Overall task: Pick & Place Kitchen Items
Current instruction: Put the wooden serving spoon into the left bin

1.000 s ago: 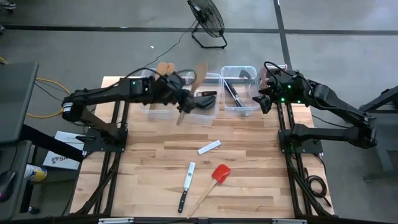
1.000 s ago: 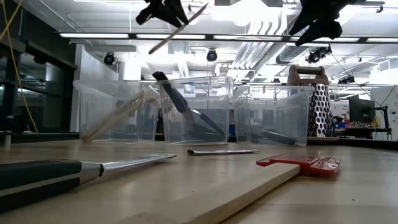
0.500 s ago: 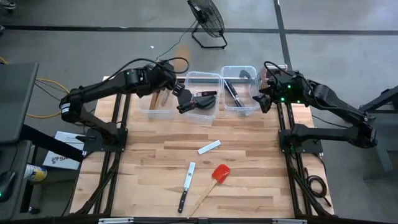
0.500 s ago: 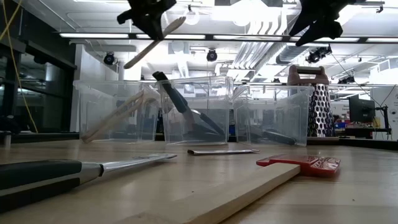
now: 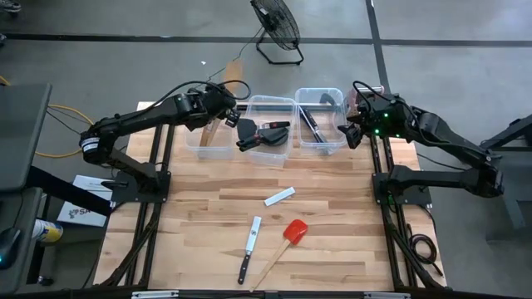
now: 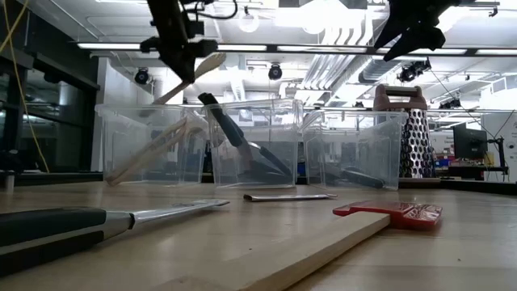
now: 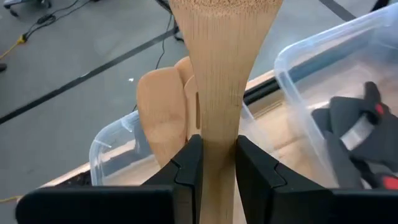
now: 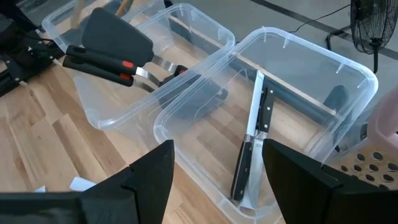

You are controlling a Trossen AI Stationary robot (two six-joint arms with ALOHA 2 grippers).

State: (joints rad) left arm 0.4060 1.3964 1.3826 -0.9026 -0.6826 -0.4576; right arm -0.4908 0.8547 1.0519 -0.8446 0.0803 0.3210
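My left gripper [image 5: 223, 104] is shut on a pale wooden spatula [image 6: 190, 81] above the left clear bin [image 5: 193, 143], which holds other wooden utensils [image 7: 163, 118]. My right gripper [image 5: 347, 133] hangs open and empty over the near right side of the right bin [image 8: 348, 74], where black-handled knives [image 8: 252, 149] lie. The middle bin [image 5: 268, 154] holds black turners [image 8: 115, 40]. On the table lie a black-handled knife [image 5: 248, 249], a red-headed spatula [image 5: 291, 234] and a small pale flat piece [image 5: 280, 196]. My left gripper pinches the wooden spatula between its two fingers [image 7: 186, 168] on the narrow edges of its neck [image 7: 217, 134], just below where the head widens. The spatula is lifted clear above the left bin and tilted, head [image 5: 235, 66] toward the far side, handle end [image 6: 159, 100] lower.
A metal box grater [image 6: 401, 133] stands at the far right, beside the right bin. A floor fan [image 5: 277, 25] stands beyond the table's far edge. Open wooden tabletop lies around the loose utensils, toward the near edge.
My left gripper has carried the wooden spatula from over the middle bin toward the table's left, to above the left bin, and has turned. The spatula has swung round so its head points past the far edge, and it hangs lower.
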